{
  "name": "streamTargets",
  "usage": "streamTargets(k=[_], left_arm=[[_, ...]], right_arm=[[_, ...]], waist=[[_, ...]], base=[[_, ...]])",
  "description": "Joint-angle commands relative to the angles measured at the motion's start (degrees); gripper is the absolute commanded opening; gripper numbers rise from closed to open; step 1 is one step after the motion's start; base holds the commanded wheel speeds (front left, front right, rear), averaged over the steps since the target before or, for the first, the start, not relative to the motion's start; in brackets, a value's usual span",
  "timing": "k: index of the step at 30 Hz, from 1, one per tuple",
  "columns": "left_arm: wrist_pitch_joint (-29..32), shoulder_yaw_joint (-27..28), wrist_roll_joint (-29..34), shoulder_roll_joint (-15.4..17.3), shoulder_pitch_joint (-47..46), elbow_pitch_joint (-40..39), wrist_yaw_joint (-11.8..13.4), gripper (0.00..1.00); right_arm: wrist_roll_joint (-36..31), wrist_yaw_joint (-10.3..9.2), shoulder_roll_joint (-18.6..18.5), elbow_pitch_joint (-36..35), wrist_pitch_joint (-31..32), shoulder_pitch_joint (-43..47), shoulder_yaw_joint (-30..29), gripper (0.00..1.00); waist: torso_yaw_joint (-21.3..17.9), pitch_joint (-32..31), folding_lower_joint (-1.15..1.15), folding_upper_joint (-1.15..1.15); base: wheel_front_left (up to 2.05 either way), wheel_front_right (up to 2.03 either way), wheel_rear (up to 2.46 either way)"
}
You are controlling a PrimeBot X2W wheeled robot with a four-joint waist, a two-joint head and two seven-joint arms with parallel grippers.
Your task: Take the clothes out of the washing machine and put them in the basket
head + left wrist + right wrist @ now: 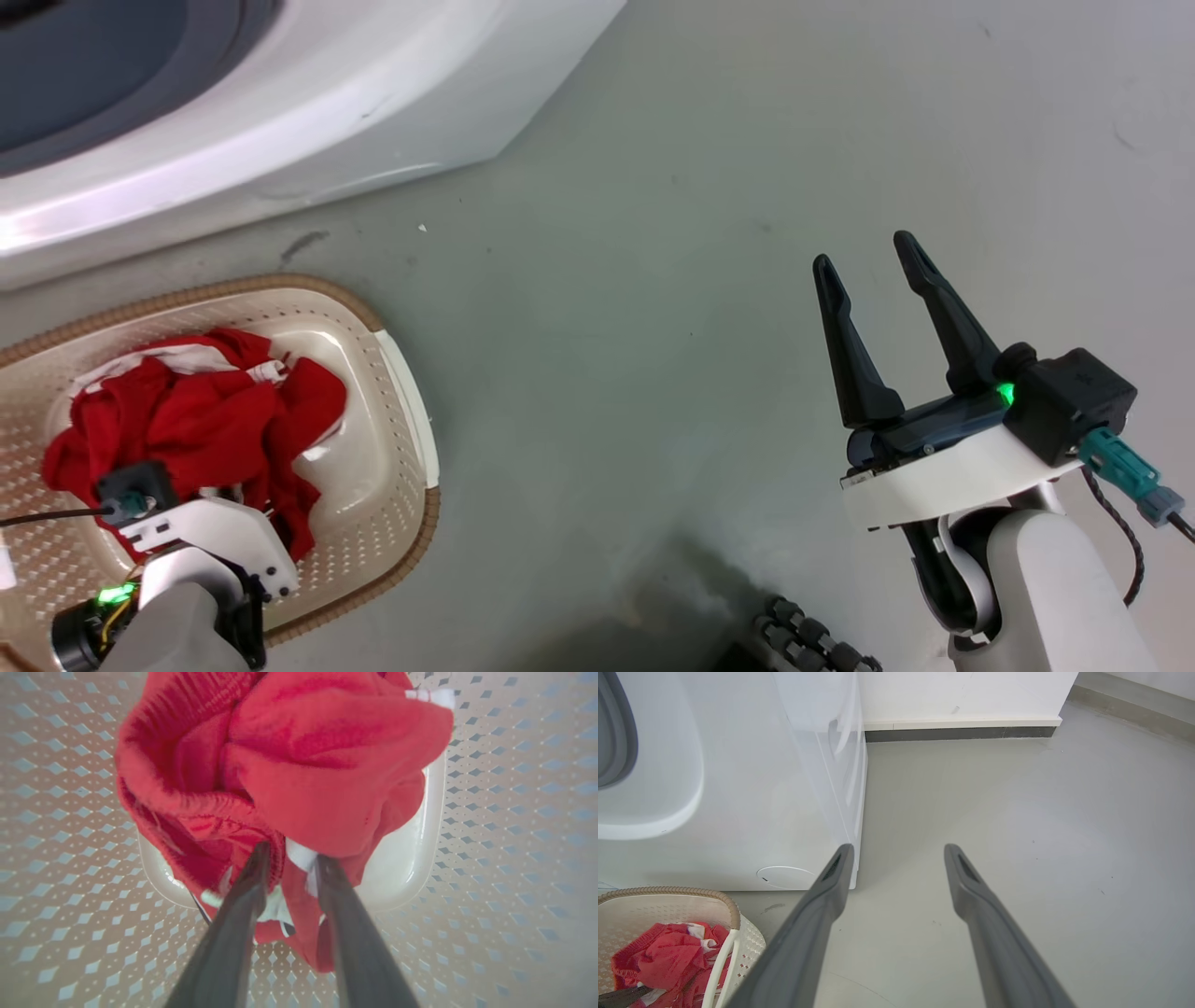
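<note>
The red clothes (205, 411) with white trim lie heaped in the cream basket (280, 282), which stands on the floor before the white washing machine (280, 121). My left arm's wrist (210, 537) reaches down into the basket. In the left wrist view my left gripper (294, 858) is partly open over the clothes (303, 765), red and white fabric beneath its fingers above the perforated basket wall (514, 812). My right gripper (866, 259) hangs open and empty over bare floor to the right. The right wrist view shows the right gripper (900, 851), the washing machine (761, 788), the basket (691, 891) and the clothes (668, 952).
The grey floor (653, 327) stretches between the basket and my right arm. A white wall with a dark baseboard (962, 732) runs behind the machine. Part of my base's dark ribbed wheel (803, 644) shows at the bottom edge.
</note>
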Motion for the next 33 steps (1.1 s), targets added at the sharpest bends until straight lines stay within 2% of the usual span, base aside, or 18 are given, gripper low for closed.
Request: streamTargets(k=[1, 7, 13, 16, 24, 33], left_arm=[[-0.3, -0.2, 0.0, -0.3, -0.6, 0.4, -0.2, 1.0], [-0.4, 0.2, -0.8, -2.2, 1.3, 1.2, -1.4, 1.0], [-0.4, 0.6, 0.1, -3.9, 4.9, -2.3, -2.5, 1.0], [-0.4, 1.1, 0.9, -5.0, 7.7, -5.7, -3.5, 1.0], [-0.4, 3.3, 5.2, -7.6, 14.9, -15.9, -2.9, 1.0], [-0.4, 5.8, 12.1, -10.0, 22.4, -32.0, -3.3, 1.0]], right_arm=[[-0.4, -0.04, 0.1, 0.4, -0.3, -0.5, 0.0, 1.0], [-1.9, -0.04, 0.1, 1.4, 0.4, 0.6, -0.7, 1.0], [-3.4, -0.04, 0.1, 1.8, 2.1, 3.0, -1.2, 1.0], [-4.4, -0.04, 0.1, 1.7, 3.4, 4.8, -1.6, 1.0], [-6.0, -0.04, 0.1, 0.8, 6.3, 9.2, -2.9, 1.0], [-7.5, -0.04, 0.1, -1.0, 9.0, 14.3, -4.9, 1.0]], waist=[[0.7, -1.3, -0.01, 0.0], [3.2, -8.0, -0.01, 0.0], [6.1, -16.9, -0.01, 0.0], [7.6, -21.3, -0.01, 0.0], [11.7, -30.3, -0.01, 0.0], [16.4, -37.9, -0.01, 0.0]], base=[[0.0, 0.0, 0.0], [0.0, 0.0, 0.0], [0.0, 0.0, 0.0], [0.0, 0.0, 0.0], [0.0, 0.0, 0.0], [0.0, 0.0, 0.0]])
